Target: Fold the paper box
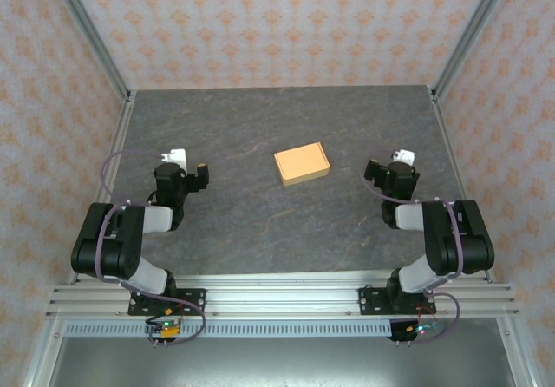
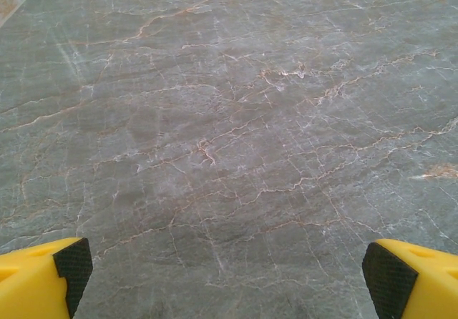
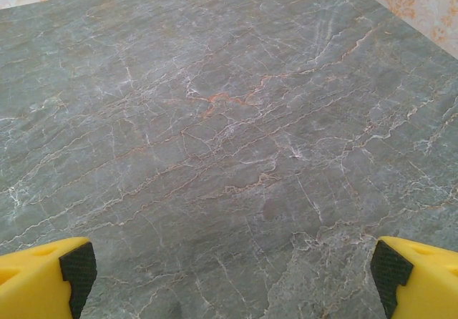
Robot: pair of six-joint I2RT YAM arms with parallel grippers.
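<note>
Paper box lies flat at centre frame on the desk, long axis roughly left-right, between the hands. Right hand looks nearer than left hand. Both spread wide, empty.

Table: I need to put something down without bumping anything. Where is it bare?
Bare: the far strip of the table behind the box, and the near middle between the left arm and right arm. Tighter: the gaps either side of the box.
</note>
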